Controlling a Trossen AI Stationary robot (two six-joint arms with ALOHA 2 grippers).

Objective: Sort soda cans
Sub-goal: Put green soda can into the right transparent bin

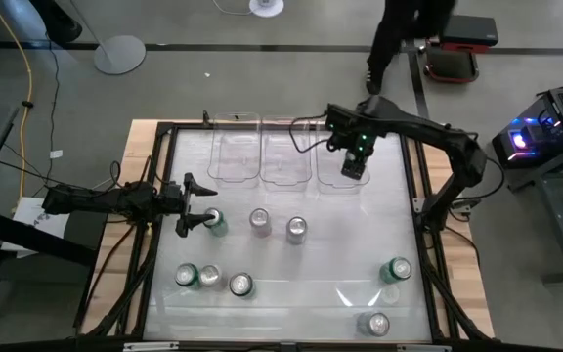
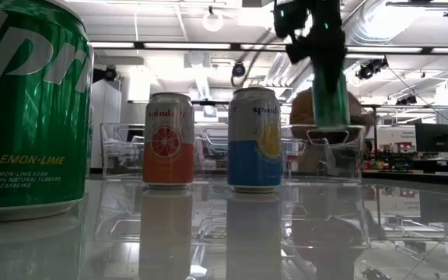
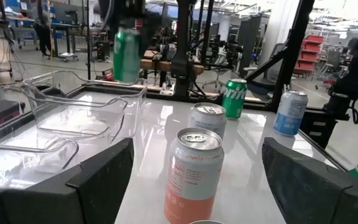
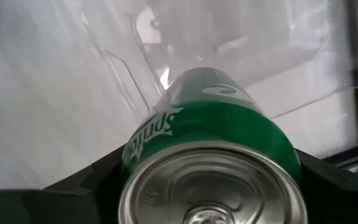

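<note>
Overhead, right gripper clamped on a green can above the clear bin at one o'clock, left gripper apart by a can at nine o'clock.

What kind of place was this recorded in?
Probably a robotics lab or workshop: exposed ceiling ducts, equipment racks, and a framed table where the right gripper holds a green can above clear bins.

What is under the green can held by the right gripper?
The right gripper holds the green can above the rightmost clear bin. The bin floor directly below is hidden by the can.
</note>
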